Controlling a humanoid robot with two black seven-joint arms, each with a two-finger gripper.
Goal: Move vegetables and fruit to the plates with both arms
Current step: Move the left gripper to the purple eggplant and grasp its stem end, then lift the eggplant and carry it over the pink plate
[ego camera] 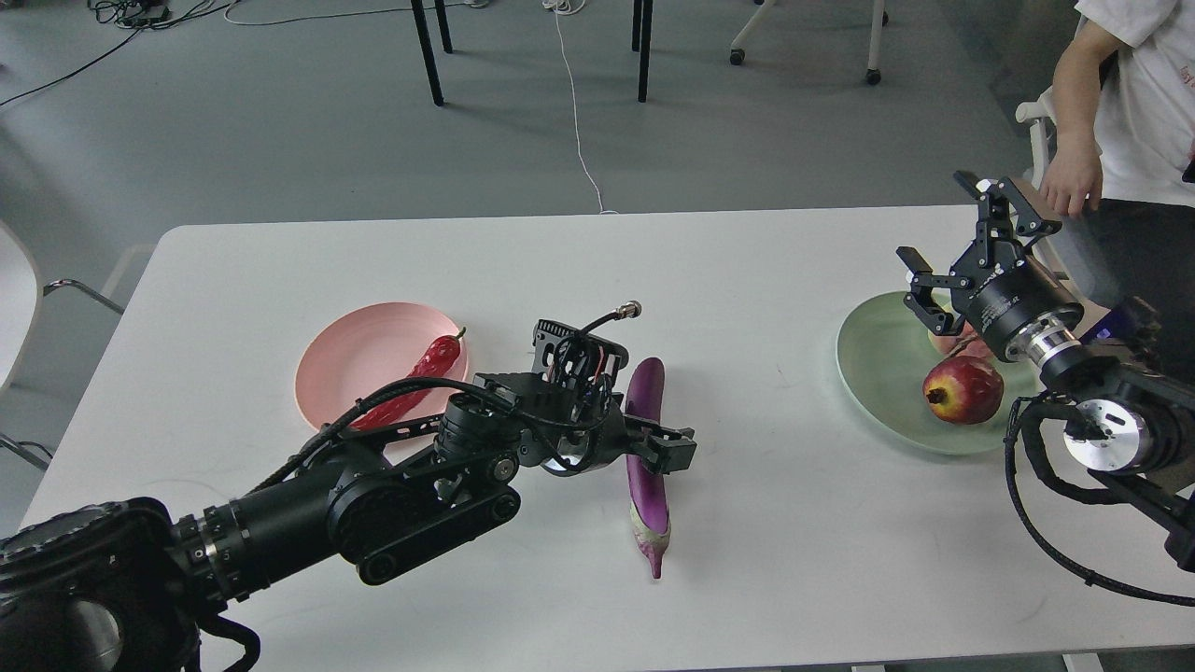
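Note:
The purple eggplant point(646, 448) lies on the white table, pale tip toward me. My left gripper point(658, 450) is low over its middle. One finger point(674, 455) crosses the eggplant; the other is hidden, so I cannot tell whether it grips. The red chili point(413, 381) lies on the pink plate point(345, 369), left of the gripper. My right gripper point(962, 245) is open and empty above the far edge of the pale green plate point(873, 369). The pomegranate point(962, 390) sits on that plate. The yellow and pinkish-red fruit point(950, 343) is mostly hidden behind my right wrist.
A person point(1125, 93) stands at the table's far right corner, a hand point(1072, 185) close to my right gripper. A white chair point(14, 299) stands off the table's left side. Chair legs and cables are on the floor beyond.

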